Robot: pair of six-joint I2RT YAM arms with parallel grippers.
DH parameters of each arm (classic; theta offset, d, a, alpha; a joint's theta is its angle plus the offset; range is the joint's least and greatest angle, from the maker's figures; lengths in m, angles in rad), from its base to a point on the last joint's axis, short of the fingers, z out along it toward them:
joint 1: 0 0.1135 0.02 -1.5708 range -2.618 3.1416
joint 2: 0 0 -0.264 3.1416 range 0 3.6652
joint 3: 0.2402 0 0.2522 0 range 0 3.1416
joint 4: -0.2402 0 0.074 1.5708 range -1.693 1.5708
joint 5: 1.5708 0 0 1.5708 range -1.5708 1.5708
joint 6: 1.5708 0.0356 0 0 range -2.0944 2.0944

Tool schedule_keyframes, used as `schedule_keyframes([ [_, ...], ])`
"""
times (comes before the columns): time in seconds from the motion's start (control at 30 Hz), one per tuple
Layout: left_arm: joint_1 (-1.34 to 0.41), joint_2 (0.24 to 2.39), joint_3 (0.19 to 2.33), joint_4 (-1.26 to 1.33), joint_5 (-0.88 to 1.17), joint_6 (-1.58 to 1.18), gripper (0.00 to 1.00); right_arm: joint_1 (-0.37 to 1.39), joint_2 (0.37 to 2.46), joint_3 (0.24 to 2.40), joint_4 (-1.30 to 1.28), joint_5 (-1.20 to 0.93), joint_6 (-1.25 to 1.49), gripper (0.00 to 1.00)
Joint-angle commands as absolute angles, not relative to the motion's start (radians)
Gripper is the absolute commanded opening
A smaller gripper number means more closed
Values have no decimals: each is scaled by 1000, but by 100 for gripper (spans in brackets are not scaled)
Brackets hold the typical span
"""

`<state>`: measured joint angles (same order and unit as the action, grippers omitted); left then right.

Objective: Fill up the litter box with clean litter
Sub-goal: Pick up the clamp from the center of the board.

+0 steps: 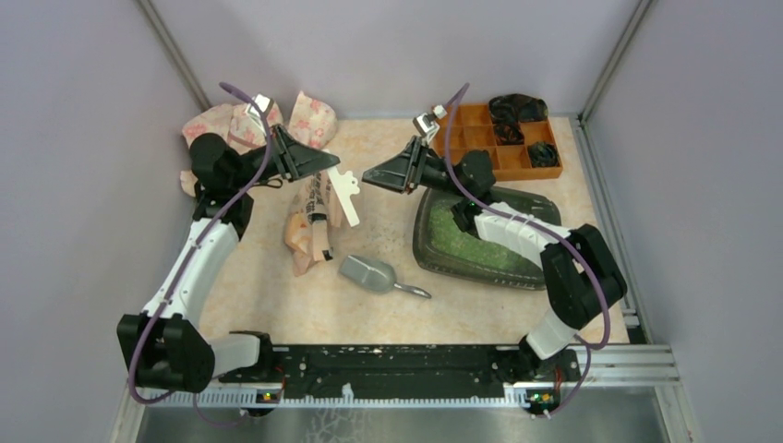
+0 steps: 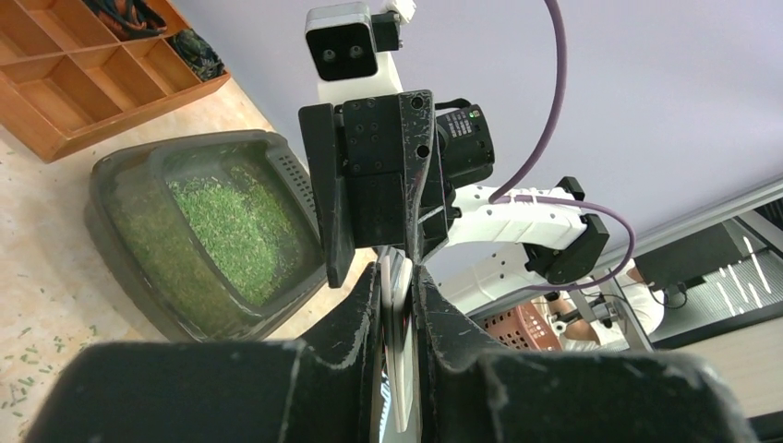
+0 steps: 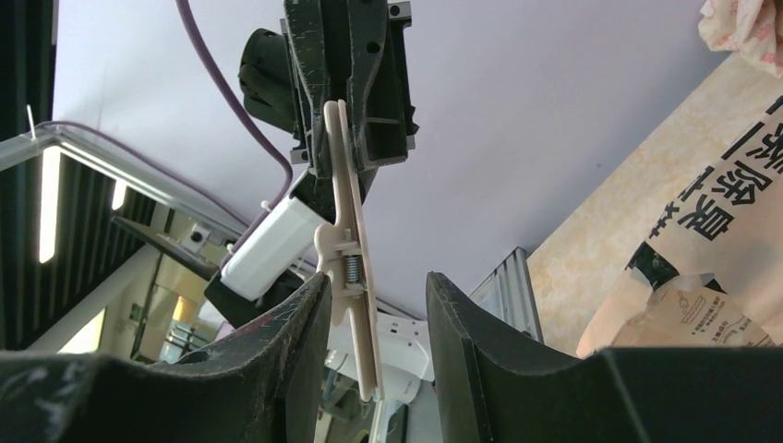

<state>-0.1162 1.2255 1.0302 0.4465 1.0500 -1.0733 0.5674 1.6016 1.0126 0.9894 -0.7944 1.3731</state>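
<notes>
The dark litter box point(image 1: 430, 257) lies right of centre, with the green clean litter point(image 1: 483, 245) spread inside it; the left wrist view shows the same box point(image 2: 118, 217) and litter point(image 2: 231, 231). My left gripper point(image 1: 332, 164) is shut on a cream spring clip point(image 1: 348, 197), pinched flat between its jaws point(image 2: 399, 355). My right gripper point(image 1: 369, 174) faces it, open. In the right wrist view the clip point(image 3: 354, 268) hangs between the right gripper point(image 3: 377, 288) fingers, close to the left finger with a wide gap to the other.
A peach printed litter bag point(image 1: 309, 231) lies crumpled below the clip. A grey metal scoop point(image 1: 369, 274) rests on the table beside the box. An orange organiser tray point(image 1: 499, 138) stands at the back right. Pink floral bags point(image 1: 235, 125) sit at the back left.
</notes>
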Motion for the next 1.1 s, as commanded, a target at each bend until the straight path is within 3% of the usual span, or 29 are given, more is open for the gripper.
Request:
schedule_keyframes([
  [0.0,-117,1226,1062,435,1053,-1047,11,573,1566,1029,1067,-809,1365,43],
  [0.57,-117,1253,1064,367,1046,-1016,10,623,1570,1098,966,-842,1291,43],
  [0.8,-117,1263,1062,367,1058,-1021,10,629,1560,1117,884,-837,1238,20],
  [1.0,-118,1271,1062,351,1071,-1011,11,634,1562,1134,862,-834,1224,20],
  [1.07,-118,1274,1063,342,1074,-1005,11,637,1562,1143,834,-831,1207,24],
])
